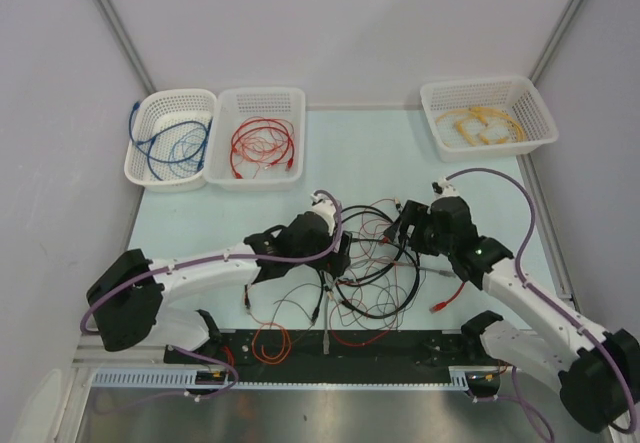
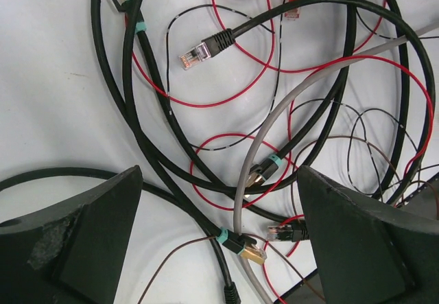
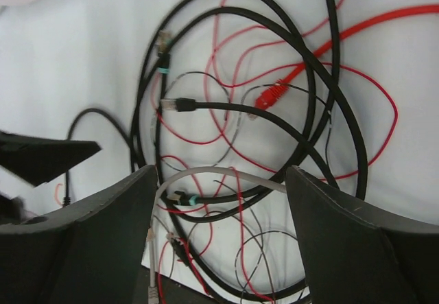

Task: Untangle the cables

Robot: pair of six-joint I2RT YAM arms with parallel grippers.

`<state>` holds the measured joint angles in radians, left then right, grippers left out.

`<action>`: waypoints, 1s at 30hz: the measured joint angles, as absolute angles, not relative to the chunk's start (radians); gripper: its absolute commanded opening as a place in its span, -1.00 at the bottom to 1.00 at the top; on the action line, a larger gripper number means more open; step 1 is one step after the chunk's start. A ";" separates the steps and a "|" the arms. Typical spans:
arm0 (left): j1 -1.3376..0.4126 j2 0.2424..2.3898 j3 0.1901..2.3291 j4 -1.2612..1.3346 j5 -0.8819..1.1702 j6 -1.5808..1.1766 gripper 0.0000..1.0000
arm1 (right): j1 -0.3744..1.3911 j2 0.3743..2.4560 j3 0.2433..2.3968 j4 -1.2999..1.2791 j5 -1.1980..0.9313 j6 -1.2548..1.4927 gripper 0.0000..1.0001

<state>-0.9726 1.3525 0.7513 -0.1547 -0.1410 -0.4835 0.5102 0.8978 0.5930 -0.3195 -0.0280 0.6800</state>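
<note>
black, red and grey cables (image 1: 372, 268) lie tangled on the table (image 1: 370, 153). my left pincer (image 2: 219, 173) and right pincer (image 3: 221, 173) hang over them, both apart, gripping nothing.

The pale green table (image 1: 370, 153) carries a jumble of cables (image 1: 375, 263), black, red, grey and thin brown, sprawled near its front middle. Along the far edge stand three white mesh baskets: the left basket (image 1: 165, 181) and middle basket (image 1: 255, 181) touch side by side, and the right basket (image 1: 495, 148) is well apart.
</note>
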 measured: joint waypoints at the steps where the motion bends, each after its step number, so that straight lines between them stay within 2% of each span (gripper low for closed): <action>1: -0.973 1.352 0.752 -0.153 -0.138 -0.488 1.00 | 0.508 0.927 0.593 -0.316 -0.030 0.680 0.50; 8: -0.973 1.334 0.740 -0.143 -0.133 -0.499 0.99 | 0.544 1.051 0.589 -0.302 -0.064 0.680 0.37; 11: -0.973 1.299 0.704 -0.133 -0.126 -0.514 0.99 | 0.592 1.077 0.589 -0.300 -0.097 0.681 0.18; 15: -0.973 1.282 0.668 -0.130 -0.125 -0.525 0.99 | 0.682 1.090 0.589 -0.315 -0.098 0.685 -0.29; 16: -0.973 1.281 0.663 -0.130 -0.125 -0.527 0.99 | 0.704 1.092 0.589 -0.318 -0.097 0.689 -0.44; 17: -0.973 1.280 0.659 -0.130 -0.125 -0.527 0.99 | 0.720 1.095 0.589 -0.321 -0.095 0.692 -0.71; 19: -0.973 1.277 0.656 -0.129 -0.125 -0.529 0.99 | 0.750 1.108 0.589 -0.328 -0.092 0.709 -0.98; 25: -0.973 1.237 0.654 -0.136 -0.144 -0.540 0.99 | 0.760 1.045 0.599 -0.353 -0.054 0.714 -1.00; 30: -0.973 1.102 0.654 -0.144 -0.209 -0.533 0.99 | 0.760 0.949 0.807 -0.389 -0.030 0.676 -1.00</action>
